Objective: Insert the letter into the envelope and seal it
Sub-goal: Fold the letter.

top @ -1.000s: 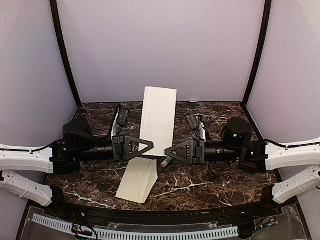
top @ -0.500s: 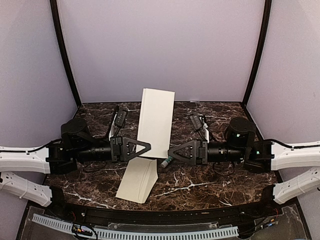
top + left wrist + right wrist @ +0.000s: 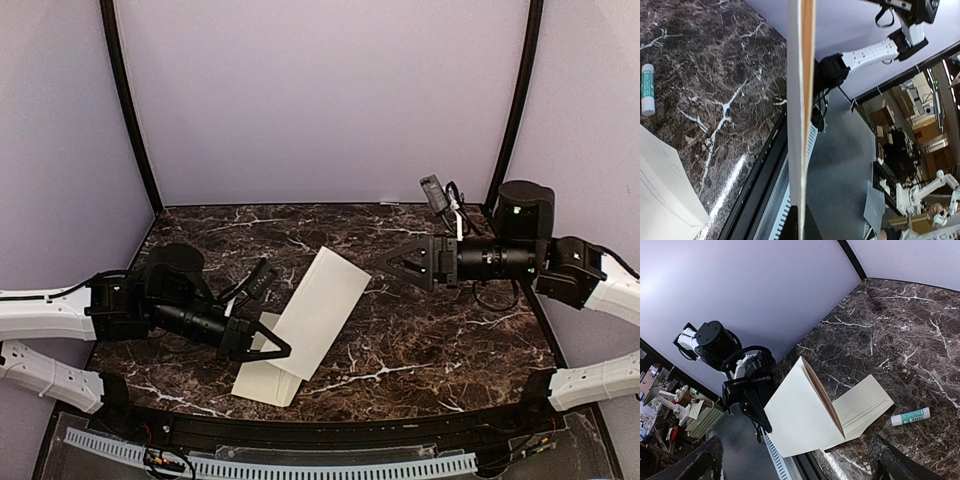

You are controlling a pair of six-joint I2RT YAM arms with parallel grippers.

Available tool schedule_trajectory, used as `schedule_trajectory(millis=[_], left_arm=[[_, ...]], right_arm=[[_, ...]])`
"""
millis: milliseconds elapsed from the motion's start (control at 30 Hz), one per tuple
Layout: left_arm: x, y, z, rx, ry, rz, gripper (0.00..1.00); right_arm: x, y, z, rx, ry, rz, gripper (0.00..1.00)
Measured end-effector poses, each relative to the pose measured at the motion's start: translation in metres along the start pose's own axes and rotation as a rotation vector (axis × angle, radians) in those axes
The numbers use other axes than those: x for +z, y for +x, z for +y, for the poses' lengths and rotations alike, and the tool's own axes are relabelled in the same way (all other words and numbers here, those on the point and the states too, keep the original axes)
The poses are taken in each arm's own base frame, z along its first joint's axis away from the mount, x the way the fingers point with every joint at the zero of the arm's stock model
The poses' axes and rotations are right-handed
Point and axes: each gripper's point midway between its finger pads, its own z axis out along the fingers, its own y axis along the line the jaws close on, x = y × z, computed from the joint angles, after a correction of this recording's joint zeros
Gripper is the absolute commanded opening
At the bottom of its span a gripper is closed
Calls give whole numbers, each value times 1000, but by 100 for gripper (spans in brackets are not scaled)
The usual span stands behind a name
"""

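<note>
One grip where two were: letter [image 3: 262, 382] lies flat beneath the left gripper [image 3: 275, 345], which alone pinches the envelope [image 3: 322, 305], plain cream, mouth parted, slanting away from its fingertips. Right gripper [image 3: 385, 264] has let go, withdrawn far beyond, fingers spread. Insertion likely needs regrasp.

The left arm [image 3: 150, 305] and the right arm [image 3: 500, 258] are made of white shells near the base and black round joints further out. The left pincer [image 3: 272, 345] and the right pincer [image 3: 390, 266] are black, with flat three-cornered fingers that have holes cut in them. Thin black cables are looped by each wrist.
</note>
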Motion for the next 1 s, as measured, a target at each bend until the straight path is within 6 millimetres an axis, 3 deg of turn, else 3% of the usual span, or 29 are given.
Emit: schedule_trajectory(millis=[133, 300, 400, 500, 733, 800, 967, 1000], left_arm=[[6, 18, -9, 31, 25, 121, 0], [7, 27, -19, 58, 74, 184, 0], [12, 32, -21, 60, 93, 220, 0], [17, 40, -22, 58, 106, 256, 0], [21, 41, -29, 66, 150, 270, 0], [22, 39, -32, 71, 163, 261, 0], [23, 35, -37, 73, 192, 251, 0], [24, 34, -39, 73, 198, 247, 0]], right_arm=[[6, 7, 13, -39, -53, 100, 98], [10, 32, 13, -41, -97, 225, 98], [10, 41, 15, -43, -122, 267, 93], [14, 48, 16, -44, -146, 299, 80], [31, 66, 8, -14, -176, 380, 32], [34, 70, 8, -8, -194, 393, 24], [35, 72, 14, 2, -240, 398, 20], [35, 70, 15, -1, -250, 392, 13]])
